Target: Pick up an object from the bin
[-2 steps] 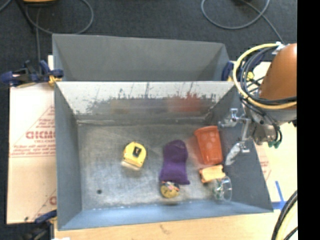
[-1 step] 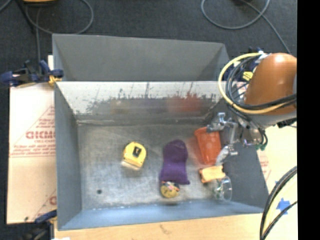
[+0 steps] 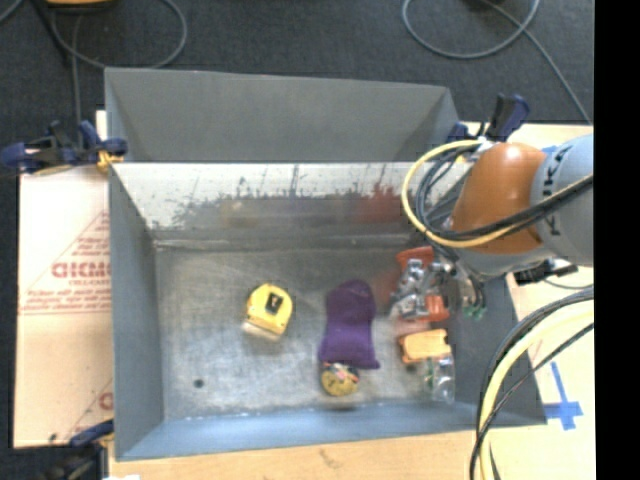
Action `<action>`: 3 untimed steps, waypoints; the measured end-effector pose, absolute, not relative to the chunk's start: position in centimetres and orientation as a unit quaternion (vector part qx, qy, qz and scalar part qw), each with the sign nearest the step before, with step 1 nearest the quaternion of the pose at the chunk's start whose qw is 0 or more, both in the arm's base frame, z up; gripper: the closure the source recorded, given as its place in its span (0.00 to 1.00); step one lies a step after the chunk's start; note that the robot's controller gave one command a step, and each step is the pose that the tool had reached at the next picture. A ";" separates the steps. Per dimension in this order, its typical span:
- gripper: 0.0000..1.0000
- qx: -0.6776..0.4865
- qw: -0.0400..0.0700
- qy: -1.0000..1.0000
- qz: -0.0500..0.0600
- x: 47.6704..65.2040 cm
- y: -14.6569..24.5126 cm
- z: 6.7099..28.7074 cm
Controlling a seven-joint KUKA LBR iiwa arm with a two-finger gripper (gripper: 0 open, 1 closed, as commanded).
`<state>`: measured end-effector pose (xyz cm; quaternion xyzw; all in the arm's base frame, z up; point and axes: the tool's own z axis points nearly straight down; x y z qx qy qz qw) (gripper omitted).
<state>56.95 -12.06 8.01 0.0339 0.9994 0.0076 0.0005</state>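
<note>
End effector, grip unclear; one yellow tape measure, one purple cloth, one ball.

- You are getting bare floor across the left half of the bin, up to the yellow tape measure.
- A purple pouch and a small round toy are blocking the middle.
- The pincer and an orange block are crowding the right end, close to the right wall.
</note>
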 end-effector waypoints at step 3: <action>1.00 0.039 0.000 0.999 0.003 58.4 -11.9 7.9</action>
